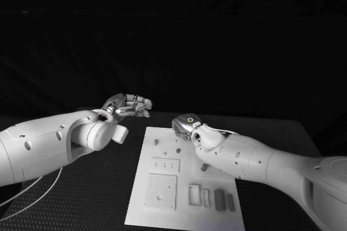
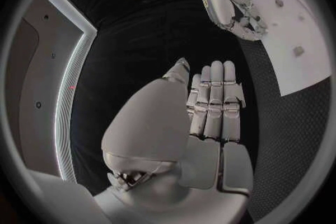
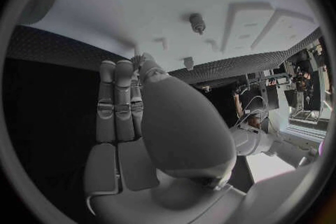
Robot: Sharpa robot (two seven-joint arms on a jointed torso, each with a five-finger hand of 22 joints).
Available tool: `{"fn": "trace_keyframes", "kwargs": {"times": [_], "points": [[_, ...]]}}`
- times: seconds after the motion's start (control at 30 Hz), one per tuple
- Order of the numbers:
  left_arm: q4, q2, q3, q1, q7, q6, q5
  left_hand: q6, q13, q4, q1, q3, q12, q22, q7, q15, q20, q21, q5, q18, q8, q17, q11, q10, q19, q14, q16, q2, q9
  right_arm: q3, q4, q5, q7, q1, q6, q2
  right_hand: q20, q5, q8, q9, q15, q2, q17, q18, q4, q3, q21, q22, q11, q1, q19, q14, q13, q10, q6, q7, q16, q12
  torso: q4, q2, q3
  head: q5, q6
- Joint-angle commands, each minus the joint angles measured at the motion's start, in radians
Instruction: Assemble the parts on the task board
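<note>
from the head camera, i see the flat white rectangular task board point(image 1: 173, 178) on the black bench point(image 1: 94, 201), small grey parts point(image 1: 217, 197) near its far edge. left robot hand point(image 1: 129, 105) hovers beside the board's far corner, holding nothing. at the left wrist, its fingers point(image 2: 213, 101) lie straight, pressed together. at the right wrist, right robot hand point(image 3: 122, 106) looks flat, empty over the board's far end. i'd spread it before reaching for a part.

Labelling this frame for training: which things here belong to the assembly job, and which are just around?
Part of the job:
task board
small parts on the board
peg standing on the board
right hand, over the board's far end
left hand, off the board

Just around:
black table
white cables
</note>
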Motion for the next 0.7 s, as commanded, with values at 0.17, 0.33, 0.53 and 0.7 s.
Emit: {"fn": "trace_keyframes", "kwargs": {"times": [0.17, 0.33, 0.53, 0.7], "points": [[-0.002, 0.003, 0.001, 0.003, 0.014, 0.0, -0.005, -0.002, 0.002, 0.001, -0.008, -0.004, -0.006, 0.0, 0.001, 0.002, -0.006, -0.007, -0.006, -0.007, -0.006, 0.002, 0.005, 0.0, 0.003, 0.003, -0.007, -0.006, 0.001, 0.0, -0.001, -0.013, -0.006, -0.001, 0.019, 0.003, -0.008, 0.002, -0.007, 0.001, -0.004, -0.004, 0.001, 0.03, 0.001, 0.008, 0.005, 0.023, 0.006, 0.004, -0.001, 0.001, 0.024, 0.028, 0.009, -0.001, 0.004, 0.006, -0.0003, -0.001, -0.0003, 0.0, -0.003], [-0.002, 0.004, 0.001, 0.003, 0.013, 0.001, -0.005, -0.002, 0.002, 0.001, -0.008, -0.004, -0.007, 0.0, 0.001, 0.002, -0.006, -0.007, -0.006, -0.007, -0.006, 0.002, 0.005, 0.0, 0.003, 0.003, -0.008, -0.006, 0.002, 0.0, 0.002, -0.013, -0.006, -0.001, 0.021, 0.004, -0.007, 0.002, -0.007, 0.001, -0.004, -0.004, 0.001, 0.03, 0.002, 0.009, 0.006, 0.023, 0.006, 0.003, -0.001, 0.001, 0.024, 0.028, 0.009, -0.001, 0.004, 0.005, -0.0007, -0.001, 0.0005, 0.003, -0.004], [-0.002, 0.004, 0.001, 0.004, 0.014, -0.001, -0.005, -0.002, 0.002, 0.0, -0.008, -0.004, -0.007, 0.0, 0.001, 0.001, -0.006, -0.007, -0.006, -0.007, -0.006, 0.003, 0.005, 0.0, 0.003, 0.003, -0.008, -0.006, 0.002, 0.0, 0.006, -0.011, -0.004, -0.001, 0.023, 0.003, -0.007, 0.002, -0.007, 0.001, -0.004, -0.006, 0.001, 0.03, 0.001, 0.01, 0.006, 0.023, 0.006, 0.001, -0.002, 0.001, 0.024, 0.029, 0.009, -0.001, 0.004, 0.005, -0.0013, -0.001, -0.0008, 0.003, -0.005], [-0.003, 0.004, 0.001, 0.004, 0.013, -0.001, -0.005, -0.002, 0.002, 0.0, -0.008, -0.004, -0.008, 0.0, 0.001, 0.001, -0.006, -0.008, -0.006, -0.007, -0.006, 0.003, 0.005, 0.0, 0.003, 0.003, -0.008, -0.006, 0.002, 0.0, 0.01, -0.01, -0.003, -0.001, 0.025, 0.003, -0.007, 0.002, -0.007, 0.002, -0.004, -0.007, 0.001, 0.03, 0.002, 0.012, 0.007, 0.023, 0.006, -0.001, -0.002, 0.001, 0.024, 0.029, 0.009, -0.001, 0.004, 0.004, -0.0011, -0.001, 0.0002, 0.006, -0.005]]}}
